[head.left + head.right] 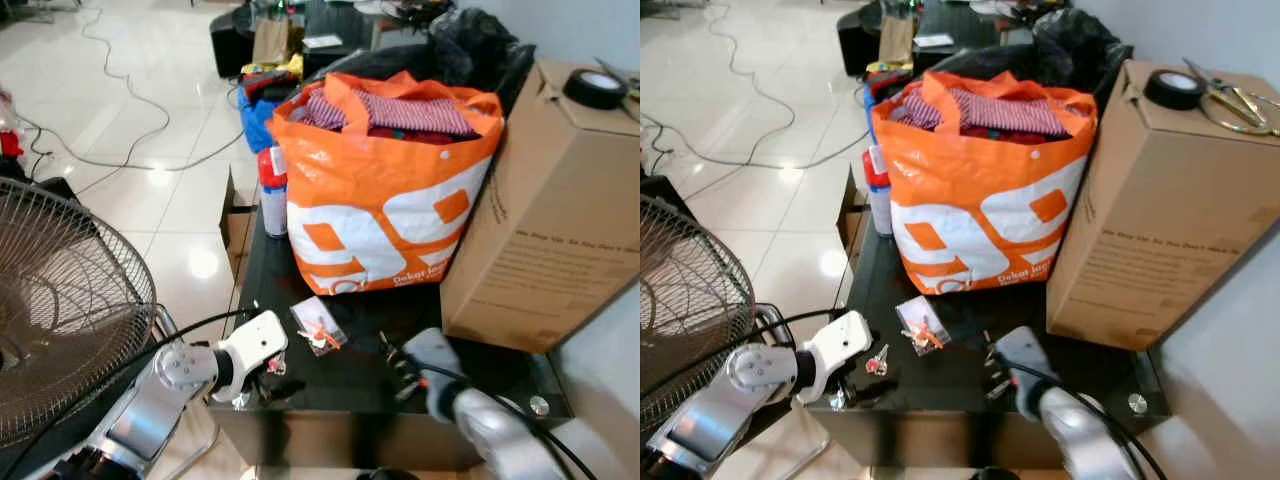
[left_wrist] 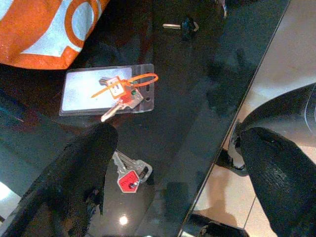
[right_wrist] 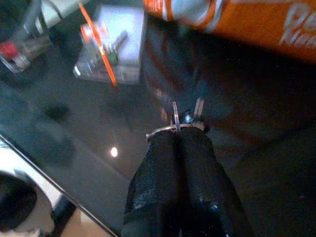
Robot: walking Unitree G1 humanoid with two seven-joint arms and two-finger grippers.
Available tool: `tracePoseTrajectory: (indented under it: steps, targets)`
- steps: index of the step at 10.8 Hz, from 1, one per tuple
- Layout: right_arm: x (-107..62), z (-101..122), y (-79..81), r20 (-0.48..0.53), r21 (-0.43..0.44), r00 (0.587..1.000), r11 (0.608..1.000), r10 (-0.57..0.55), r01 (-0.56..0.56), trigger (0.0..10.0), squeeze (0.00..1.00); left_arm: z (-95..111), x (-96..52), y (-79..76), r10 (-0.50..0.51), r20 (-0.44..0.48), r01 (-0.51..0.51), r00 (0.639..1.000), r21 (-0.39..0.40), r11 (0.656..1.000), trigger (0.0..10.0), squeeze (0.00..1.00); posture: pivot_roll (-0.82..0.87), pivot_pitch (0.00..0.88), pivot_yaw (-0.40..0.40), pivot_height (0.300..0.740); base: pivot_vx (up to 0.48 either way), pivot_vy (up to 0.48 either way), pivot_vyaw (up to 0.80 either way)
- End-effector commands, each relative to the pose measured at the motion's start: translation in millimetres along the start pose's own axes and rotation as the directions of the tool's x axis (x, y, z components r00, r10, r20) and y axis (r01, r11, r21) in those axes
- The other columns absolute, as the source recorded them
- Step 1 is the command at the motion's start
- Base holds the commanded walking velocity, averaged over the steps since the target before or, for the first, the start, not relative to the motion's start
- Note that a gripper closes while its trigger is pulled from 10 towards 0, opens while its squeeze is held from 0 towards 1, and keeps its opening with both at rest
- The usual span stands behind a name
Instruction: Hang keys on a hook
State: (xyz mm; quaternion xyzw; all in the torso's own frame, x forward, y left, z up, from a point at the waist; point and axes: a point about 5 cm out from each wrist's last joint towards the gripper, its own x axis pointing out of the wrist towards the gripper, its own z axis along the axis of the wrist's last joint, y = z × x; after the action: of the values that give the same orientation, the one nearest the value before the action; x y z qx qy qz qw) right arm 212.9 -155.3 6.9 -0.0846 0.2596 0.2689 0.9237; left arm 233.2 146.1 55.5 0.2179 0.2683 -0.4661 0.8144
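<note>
— On black table (image 1: 360, 375), right gripper (image 3: 183, 129)?
— Pinched tight on key ring (image 3: 174, 123), near orange bag (image 1: 385, 215)

— Left gripper (image 2: 173, 173)?
— Spread wide over red-tagged key (image 2: 129, 174), at table's edge

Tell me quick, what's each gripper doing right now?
Left gripper: open above the red-tagged key.
Right gripper: shut on the metal key ring.
</note>
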Motion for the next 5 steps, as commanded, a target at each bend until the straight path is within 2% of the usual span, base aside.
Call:
tracePoseTrajectory:
  steps: [1,2,3,4,5]
  targets:
    - [-5.8,10,-2.8,0.053,0.002,0.999,1.000,0.003,-0.003,0.0,0.00,2,-2.6,3.9,0.031,0.023,-0.031,0.999,-0.009,0.999,10.0,0.00,-0.13,0.000,0.023,0.740,0.000,0.000,0.00]
    - [-18.1,19,-3.2,0.110,0.039,0.994,0.999,-0.019,0.015,0.0,0.00,8,-4.6,7.7,0.084,0.064,-0.083,0.994,-0.017,0.996,10.0,0.00,-0.12,0.000,0.026,0.740,0.000,0.000,0.00]
    - [-36.6,35,-6.7,0.201,0.134,0.973,0.987,-0.114,0.088,0.0,0.00,19,-10.0,15.9,0.196,0.143,-0.190,0.970,-0.050,0.980,10.0,0.00,-0.11,0.000,0.028,0.740,0.000,0.000,0.00]
    - [-41.7,40,-7.2,0.224,0.173,0.964,0.979,-0.146,0.108,0.0,0.00,23,-12.4,19.2,0.235,0.172,-0.227,0.957,-0.066,0.972,10.0,0.00,-0.11,0.000,0.031,0.740,0.000,0.000,0.00]
    - [-52.3,53,-7.3,0.288,0.241,0.933,0.959,-0.217,0.149,0.0,0.00,34,-18.0,26.0,0.316,0.240,-0.297,0.918,-0.114,0.948,10.0,0.00,-0.11,0.000,0.036,0.740,0.000,0.000,0.00]
